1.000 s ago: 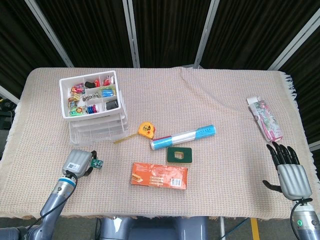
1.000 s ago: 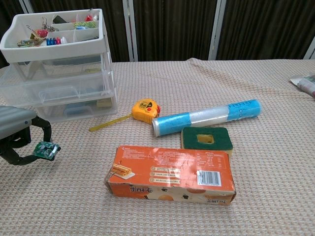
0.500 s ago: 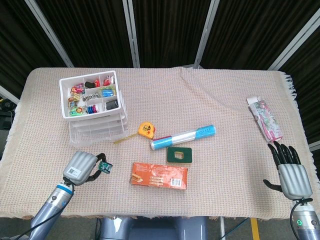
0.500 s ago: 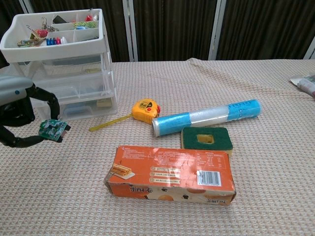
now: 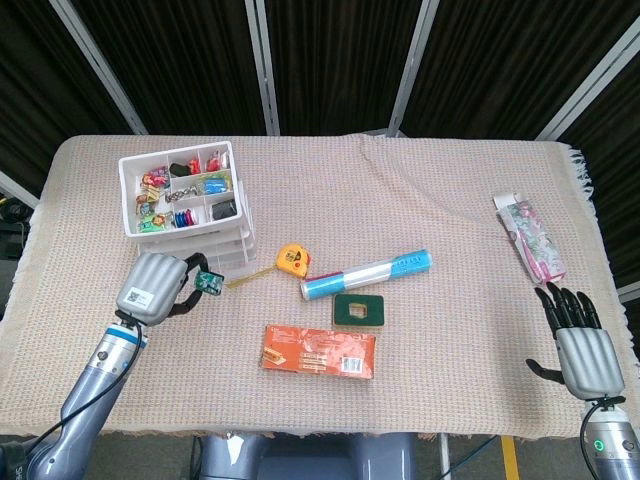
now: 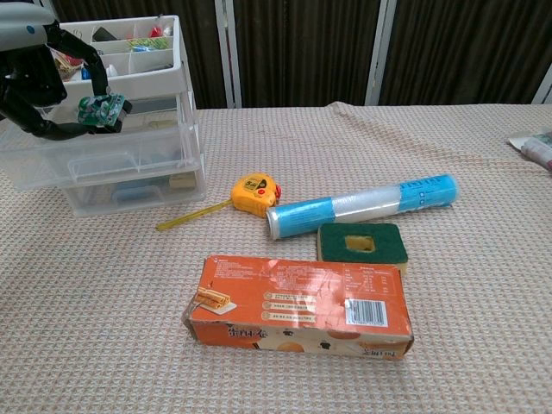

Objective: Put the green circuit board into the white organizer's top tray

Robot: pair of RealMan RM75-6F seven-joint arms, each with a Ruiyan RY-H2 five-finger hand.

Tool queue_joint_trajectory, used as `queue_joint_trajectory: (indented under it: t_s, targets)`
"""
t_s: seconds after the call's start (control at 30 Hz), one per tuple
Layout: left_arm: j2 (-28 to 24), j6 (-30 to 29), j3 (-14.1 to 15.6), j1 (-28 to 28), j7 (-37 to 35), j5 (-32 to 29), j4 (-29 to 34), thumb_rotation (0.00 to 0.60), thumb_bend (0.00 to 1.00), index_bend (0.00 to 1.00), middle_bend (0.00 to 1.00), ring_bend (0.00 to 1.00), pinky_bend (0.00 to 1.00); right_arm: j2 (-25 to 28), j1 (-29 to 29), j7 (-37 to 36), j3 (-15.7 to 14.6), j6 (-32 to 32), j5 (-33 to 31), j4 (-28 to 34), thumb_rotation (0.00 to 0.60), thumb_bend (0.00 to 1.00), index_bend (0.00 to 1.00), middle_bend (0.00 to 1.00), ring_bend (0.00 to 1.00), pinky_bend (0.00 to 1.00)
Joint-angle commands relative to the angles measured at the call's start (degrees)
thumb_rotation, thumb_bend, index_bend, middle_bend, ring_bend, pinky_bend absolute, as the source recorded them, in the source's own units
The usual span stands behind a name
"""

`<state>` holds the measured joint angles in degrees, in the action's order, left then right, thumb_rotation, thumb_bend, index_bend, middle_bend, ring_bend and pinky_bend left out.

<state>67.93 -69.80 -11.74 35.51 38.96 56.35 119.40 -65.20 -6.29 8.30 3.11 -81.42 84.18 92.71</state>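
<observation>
**Green board lifted level with the organizer, not yet over the tray**

Green circuit board [image 6: 102,110] is pinched at the fingers of the left hand [image 5: 152,283], and over the last second that hand has carried it up from low above the cloth to the height of the white organizer [image 5: 186,214]. In the chest view the board now hangs in front of the upper drawers, just under the rim of the top tray [image 6: 138,79]; in the head view it sits just off the organizer's front right corner, beside it rather than over it. A second ago it was well forward of the drawers and near the worktop.

My reading is that the lift is nearly done and the carry over the tray comes next. The board must clear the rim, then go down into a compartment; most of them already hold small coloured bits, so a free slot needs picking. The pinch looks light, so a knock on the rim could twist the board loose.

The right hand [image 5: 581,345] rests at the near right edge, fingers spread, holding nothing, and has barely shifted.

Woven beige cloth [image 5: 420,190] covers the worktop. On it lie a yellow tape measure [image 5: 291,260], a blue-ended roll [image 5: 366,274], a green sponge [image 5: 359,310], an orange box [image 5: 320,351] and a printed packet [image 5: 531,238]. Dark curtains with pale uprights stand behind.
</observation>
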Motion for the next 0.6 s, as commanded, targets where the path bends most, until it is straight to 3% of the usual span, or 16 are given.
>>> queue_joint_trajectory:
  t_s: [0.03, 0.43, 0.6]
  targets:
    - [-0.88, 1.35, -3.31, 3.66, 2.97, -7.04, -1.32, 0.600, 0.45, 0.55, 0.98, 0.95, 0.76, 0.01, 0.00, -0.05, 0.00, 0.04, -0.03, 0.01, 0.600, 0.00, 0.05, 0.00, 0.00, 0.00]
    - [-0.32, 1.29, -3.01, 6.26, 4.07, -14.02, -4.47, 0.600, 0.45, 0.46, 0.97, 0.94, 0.75, 0.14, -0.03, -0.07, 0.00, 0.24, -0.18, 0.17, 0.600, 0.00, 0.05, 0.00, 0.00, 0.00]
    - [-1.02, 1.59, -2.28, 6.66, 4.15, -14.53, -4.47, 0.600, 0.32, 0.41, 0.97, 0.94, 0.75, 0.11, -0.01, 0.04, 0.01, 0.17, -0.20, 0.23, 0.600, 0.00, 0.05, 0.00, 0.00, 0.00]
